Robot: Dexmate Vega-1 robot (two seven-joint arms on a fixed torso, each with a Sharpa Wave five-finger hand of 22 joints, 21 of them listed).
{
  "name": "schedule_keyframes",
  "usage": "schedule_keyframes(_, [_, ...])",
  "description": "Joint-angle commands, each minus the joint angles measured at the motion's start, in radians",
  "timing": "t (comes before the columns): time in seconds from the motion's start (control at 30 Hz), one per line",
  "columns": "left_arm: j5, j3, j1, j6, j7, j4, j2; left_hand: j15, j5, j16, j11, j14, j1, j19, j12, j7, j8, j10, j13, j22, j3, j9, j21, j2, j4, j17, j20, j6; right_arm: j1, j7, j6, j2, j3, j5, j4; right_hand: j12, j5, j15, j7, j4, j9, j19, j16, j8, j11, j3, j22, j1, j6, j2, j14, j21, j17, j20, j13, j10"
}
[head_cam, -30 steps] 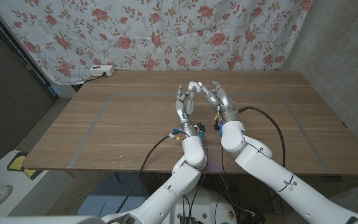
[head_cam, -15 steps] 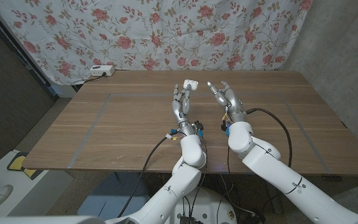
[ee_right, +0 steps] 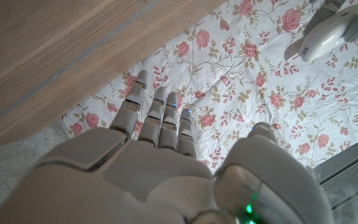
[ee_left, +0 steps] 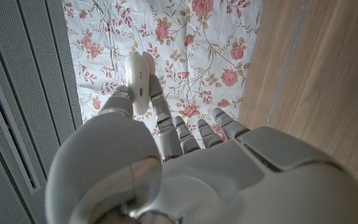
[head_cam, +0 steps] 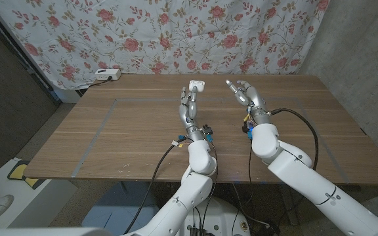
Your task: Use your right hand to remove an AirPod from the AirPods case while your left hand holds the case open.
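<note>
Fingers (head_cam: 190, 98) of the left hand (head_cam: 189, 108) pinch the white AirPods case (head_cam: 196, 85) at upper centre; right hand (head_cam: 248, 95) fingers (head_cam: 231, 84) spread wide, holding nothing, above the counter (head_cam: 110, 131).

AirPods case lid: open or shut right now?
Open. The left hand pinches the AirPods case aloft at its fingertips, and the left wrist view shows the lid swung open.

A floral curtain (head_cam: 176, 33) hung behind my wooden desk (head_cam: 130, 131); a white power strip (head_cam: 107, 74) sat at its far edge.
</note>
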Motion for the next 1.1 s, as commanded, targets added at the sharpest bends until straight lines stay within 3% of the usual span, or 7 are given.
schedule_keyframes(0.03, [-0.127,-0.02,0.026,-0.019,-0.105,-0.046,0.004,-0.007,0.008,0.001,-0.007,0.0,0.001,0.01,-0.006,-0.037,0.01,-0.008,0.002,0.005,-0.005,0.042,0.007,0.0,0.001,0.002,-0.005,0.035,-0.042,0.025,0.006,-0.081,0.067,0.004,-0.098,-0.002,0.002,0.008,-0.002,-0.012,0.003,-0.012,-0.008,0.006,0.007,0.006,0.004,0.02,0.017,0.002,-0.018,-0.006,0.004,0.0,-0.001,0.009])
schedule_keyframes(0.2, [-0.199,-0.023,0.036,-0.011,-0.151,-0.064,0.004,-0.01,0.012,0.001,-0.006,0.0,0.0,0.011,-0.008,-0.039,0.012,-0.009,0.002,0.005,-0.007,0.046,0.007,0.0,0.003,0.003,-0.005,0.033,-0.047,0.042,0.013,-0.105,0.079,0.0,-0.117,-0.006,0.001,0.013,-0.003,-0.021,0.004,-0.027,-0.014,0.006,0.015,0.01,0.003,0.033,0.028,0.004,-0.031,-0.012,0.004,-0.002,-0.003,0.002])
schedule_keyframes(0.37, [-0.183,-0.025,0.033,-0.016,-0.16,-0.06,0.01,-0.008,0.015,0.001,-0.006,0.0,0.0,0.011,-0.007,-0.041,0.015,-0.008,0.002,0.005,-0.009,0.051,0.007,0.0,0.004,0.003,-0.005,0.032,-0.048,0.06,0.029,-0.127,0.085,-0.008,-0.125,-0.012,-0.001,0.014,-0.012,-0.037,0.005,-0.065,-0.027,0.004,0.014,0.019,0.002,0.055,0.038,0.008,-0.06,-0.025,0.001,0.002,-0.009,-0.012])
schedule_keyframes(0.63, [-0.169,-0.035,0.046,0.014,-0.133,-0.086,0.011,-0.021,0.023,0.005,-0.006,0.012,0.001,0.013,-0.002,-0.039,0.022,0.011,0.002,0.005,-0.013,0.06,0.007,0.0,0.005,0.003,-0.012,0.03,-0.053,0.081,0.059,-0.143,0.098,-0.009,-0.13,-0.016,-0.003,0.017,-0.019,-0.045,0.007,-0.084,-0.038,0.006,0.011,0.022,0.0,0.066,0.056,0.011,-0.084,-0.029,-0.001,0.001,-0.013,-0.025])
schedule_keyframes(0.7, [-0.159,-0.037,0.042,0.01,-0.134,-0.077,0.015,-0.035,0.031,0.011,-0.007,0.03,0.003,0.013,0.012,-0.04,0.027,0.05,0.005,0.005,-0.017,0.068,0.006,0.001,0.007,0.003,-0.011,0.026,-0.052,0.091,0.062,-0.144,0.099,-0.005,-0.127,-0.017,-0.003,0.015,-0.019,-0.046,0.007,-0.084,-0.038,0.006,0.01,0.023,0.0,0.067,0.056,0.011,-0.085,-0.029,-0.001,0.001,-0.013,-0.026])
schedule_keyframes(0.73, [-0.169,-0.036,0.043,0.012,-0.141,-0.079,0.016,-0.044,0.04,0.017,-0.011,0.048,0.004,0.013,0.032,-0.041,0.031,0.111,0.01,0.005,-0.022,0.073,0.006,0.003,0.01,0.004,-0.01,0.02,-0.051,0.091,0.058,-0.141,0.098,-0.004,-0.126,-0.016,-0.003,0.016,-0.019,-0.046,0.007,-0.086,-0.039,0.005,0.01,0.023,0.0,0.067,0.056,0.011,-0.085,-0.029,-0.001,0.002,-0.013,-0.026])
schedule_keyframes(1.1, [-0.18,-0.04,0.045,0.004,-0.142,-0.07,0.007,-0.084,0.059,0.05,-0.006,0.158,0.005,0.027,0.069,-0.043,0.04,0.244,0.023,0.004,-0.035,0.078,0.009,0.004,0.019,0.006,-0.018,0.013,-0.048,0.105,0.056,-0.142,0.091,-0.012,-0.119,-0.015,-0.005,0.018,-0.022,-0.046,0.008,-0.09,-0.039,0.002,0.009,0.024,0.0,0.066,0.054,0.015,-0.088,-0.029,-0.001,0.002,-0.016,-0.024])
